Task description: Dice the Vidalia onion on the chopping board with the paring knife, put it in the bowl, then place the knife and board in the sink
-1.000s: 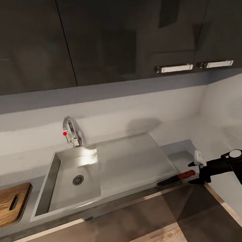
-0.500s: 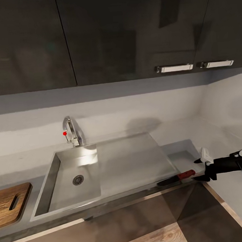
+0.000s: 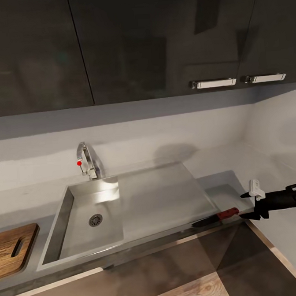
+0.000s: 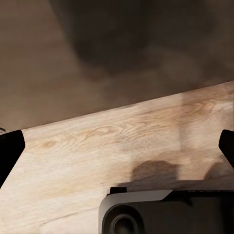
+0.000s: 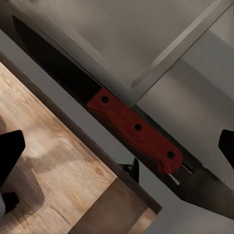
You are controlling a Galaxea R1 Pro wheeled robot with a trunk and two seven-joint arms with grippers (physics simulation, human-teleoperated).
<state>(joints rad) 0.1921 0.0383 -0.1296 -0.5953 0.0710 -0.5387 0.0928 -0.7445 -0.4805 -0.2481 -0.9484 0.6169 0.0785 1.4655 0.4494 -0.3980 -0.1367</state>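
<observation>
The paring knife lies flat across the front right corner of the steel drainboard, its red handle on the grey countertop near the front edge. My right gripper hovers open just right of the handle's end, touching nothing; in the right wrist view its gripper has the knife between the spread fingertips. The sink basin holds nothing I can see. The chopping board rests on the counter at far left. My left gripper is open above wood floor. The onion and bowl are out of view.
A chrome faucet with a red knob stands behind the basin. Black upper cabinets with chrome handles hang overhead. The counter turns a corner along the right wall. Wood floor lies below the front edge.
My right gripper has drawn back to the right, away from the knife handle. The knife, board and camera have stayed put.
</observation>
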